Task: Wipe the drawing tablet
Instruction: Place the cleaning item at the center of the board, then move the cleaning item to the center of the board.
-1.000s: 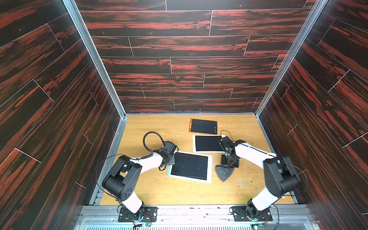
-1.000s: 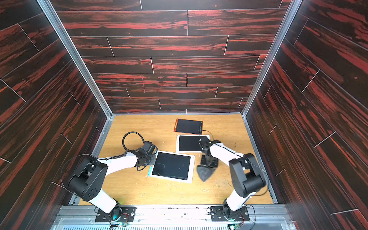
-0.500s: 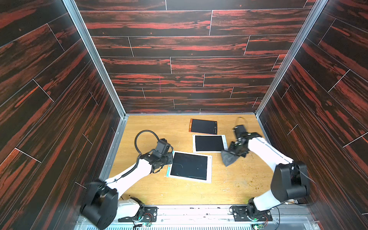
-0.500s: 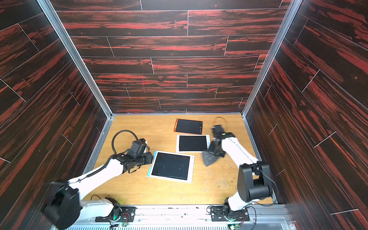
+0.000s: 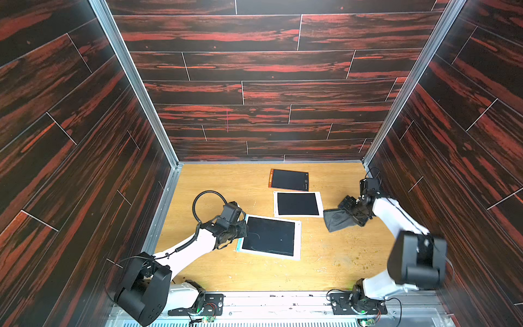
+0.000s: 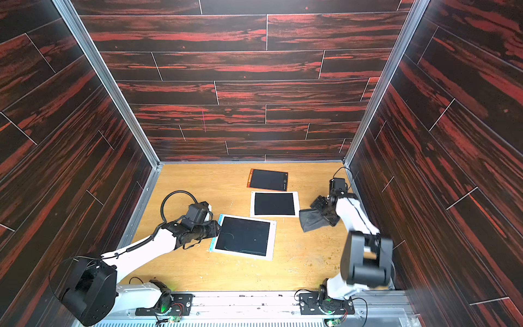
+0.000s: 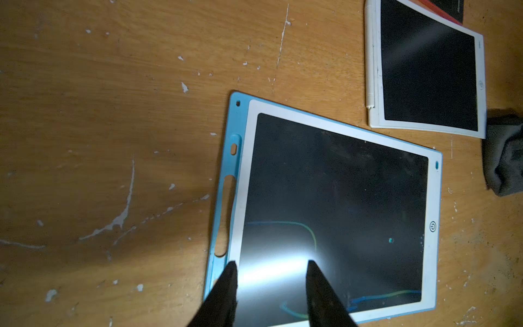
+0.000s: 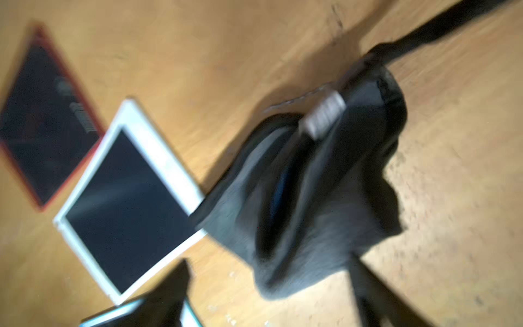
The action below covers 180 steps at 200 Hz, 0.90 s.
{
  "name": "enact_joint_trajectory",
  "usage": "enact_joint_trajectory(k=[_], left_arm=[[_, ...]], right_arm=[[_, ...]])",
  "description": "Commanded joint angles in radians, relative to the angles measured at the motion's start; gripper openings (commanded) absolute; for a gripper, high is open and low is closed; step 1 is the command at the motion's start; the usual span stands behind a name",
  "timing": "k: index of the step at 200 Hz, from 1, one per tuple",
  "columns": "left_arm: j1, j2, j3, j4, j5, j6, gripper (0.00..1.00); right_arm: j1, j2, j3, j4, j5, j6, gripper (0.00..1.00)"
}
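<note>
Near the middle of the wooden table [image 5: 226, 181], toward its front edge: blue-framed drawing tablet [image 5: 268, 236], flat, screen up, slightly askew. Shows faint green-blue strokes on the dark screen in the left wrist view. Just beyond it, apart: white-framed tablet [image 5: 297, 203], screen dark and blank. Farthest back: orange-edged tablet [image 5: 289, 180], also flat.

Over the left edge of the blue-framed drawing tablet: left gripper [image 7: 270, 262], jaws parted, nothing between them, one finger above the frame and its partner above the screen. Hovering, not touching.

To the right of the white-framed tablet: grey cloth [image 5: 336, 220], bunched, up against that tablet's near right corner. Right at the cloth, on the side away from the tablets: right gripper [image 8: 268, 257], jaws spread wide, cloth slumped between and ahead of them, no pinch visible through the blur.

Across the bare wood: crumbs [image 5: 353, 249] and pale scuffs [image 7: 124, 209].
</note>
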Motion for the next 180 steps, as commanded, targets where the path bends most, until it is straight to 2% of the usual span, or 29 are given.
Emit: enact_joint_trajectory(k=[1,18,26,34,45,49,59,64,85,98,112,127,158,169,175,180], left_arm=[[0.008,0.004,-0.016,0.034,0.012,-0.012,0.43],[0.008,0.008,-0.023,0.043,0.007,-0.016,0.43],[0.009,0.01,-0.026,0.043,-0.005,-0.02,0.43],[0.011,0.013,-0.033,0.045,-0.02,-0.025,0.43],[0.016,0.018,-0.043,0.052,-0.027,-0.03,0.43],[0.019,0.021,-0.047,0.056,-0.027,-0.032,0.43],[0.021,0.024,-0.053,0.061,-0.023,-0.035,0.43],[0.022,0.026,-0.055,0.064,-0.024,-0.036,0.43],[0.024,0.031,-0.06,0.066,-0.03,-0.036,0.43],[0.025,0.032,-0.058,0.063,-0.028,-0.034,0.43],[0.026,0.033,-0.055,0.055,-0.025,-0.031,0.43],[0.026,0.027,-0.054,0.05,-0.022,-0.028,0.43],[0.026,0.014,-0.054,0.041,-0.022,-0.025,0.43],[0.027,0.01,-0.054,0.041,-0.02,-0.024,0.43],[0.027,0.008,-0.055,0.043,-0.017,-0.025,0.43],[0.027,0.006,-0.055,0.044,-0.016,-0.025,0.43]], right_arm=[[0.102,-0.135,-0.012,-0.018,0.105,-0.054,0.97],[0.22,-0.204,-0.02,-0.047,0.213,-0.083,0.95],[0.265,-0.233,-0.049,-0.009,0.151,-0.126,0.89],[0.298,-0.252,-0.089,0.043,0.022,-0.157,0.8],[0.338,-0.247,-0.139,0.105,-0.162,-0.173,0.59],[0.357,-0.235,-0.152,0.118,-0.207,-0.174,0.48],[0.407,-0.189,-0.165,0.13,-0.279,-0.176,0.12],[0.434,-0.163,-0.164,0.124,-0.278,-0.174,0.0],[0.526,-0.088,-0.17,0.13,-0.182,-0.173,0.0],[0.545,-0.054,-0.16,0.117,-0.133,-0.167,0.0],[0.546,-0.018,-0.136,0.066,-0.006,-0.15,0.01],[0.524,-0.004,-0.118,0.005,0.163,-0.111,0.0],[0.41,-0.069,-0.108,-0.066,0.3,-0.06,0.0],[0.393,-0.104,-0.108,-0.051,0.27,-0.098,0.1],[0.391,-0.12,-0.113,-0.026,0.204,-0.13,0.13],[0.391,-0.13,-0.12,0.005,0.104,-0.16,0.16]])
